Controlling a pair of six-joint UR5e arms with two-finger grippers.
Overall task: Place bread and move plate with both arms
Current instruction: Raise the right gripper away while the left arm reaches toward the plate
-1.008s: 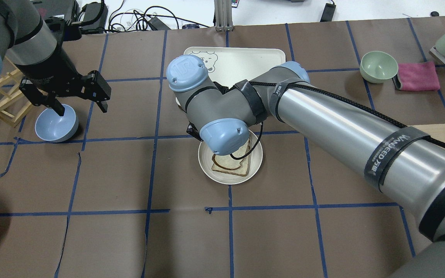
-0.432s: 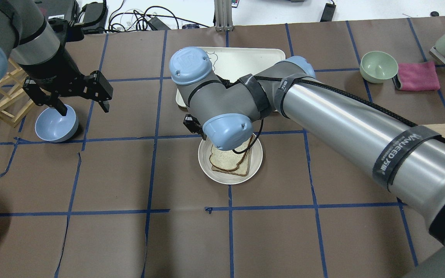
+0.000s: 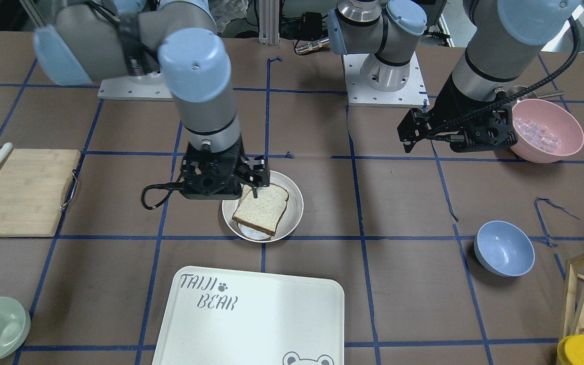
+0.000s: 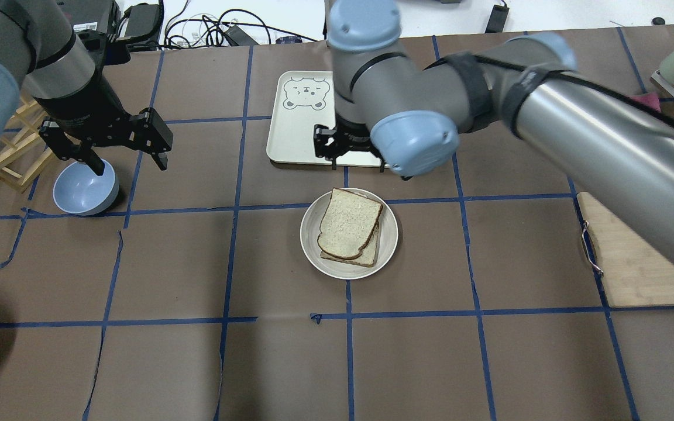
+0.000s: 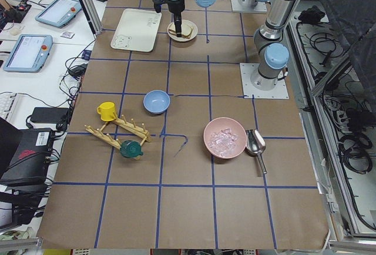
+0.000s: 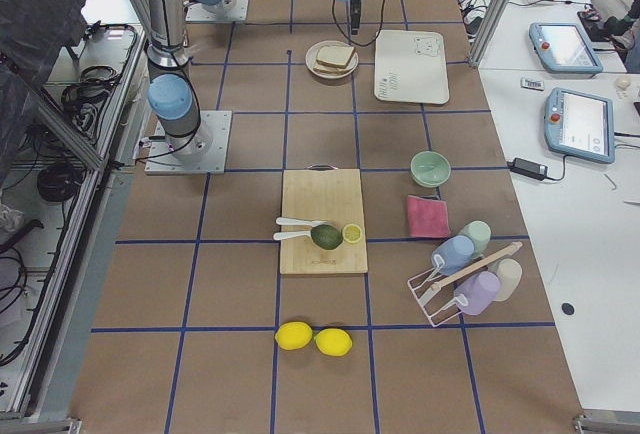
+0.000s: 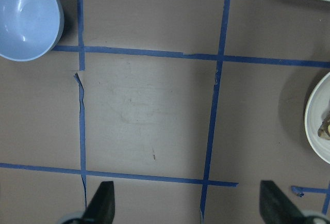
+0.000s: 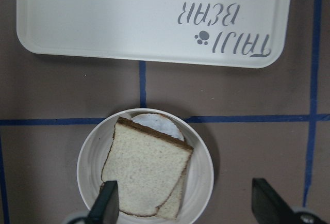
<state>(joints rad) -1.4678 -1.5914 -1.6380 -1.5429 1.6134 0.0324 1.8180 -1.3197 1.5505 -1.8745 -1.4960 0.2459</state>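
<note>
The bread (image 4: 350,222) lies on the round off-white plate (image 4: 389,241), stacked askew on a second slice whose white egg peeks out at the far edge (image 8: 154,123). Bread (image 3: 261,205) and plate (image 3: 296,203) also show in the front view. My right gripper (image 4: 350,158) is open and empty, raised above the plate's far side, its fingers (image 8: 107,203) wide apart. My left gripper (image 4: 129,164) is open and empty, hovering beside the blue bowl (image 4: 84,188), well to the left of the plate.
The white TAIJI BEAR tray (image 4: 299,128) lies just beyond the plate. A wooden cutting board (image 4: 635,263) is at the right. A wooden rack (image 4: 9,158) stands at the far left, and a pink bowl (image 3: 545,129) sits near the left arm.
My right arm has lifted and swung away from the plate toward the tray, uncovering the bread lying on the lower slice. My left gripper has barely moved.
</note>
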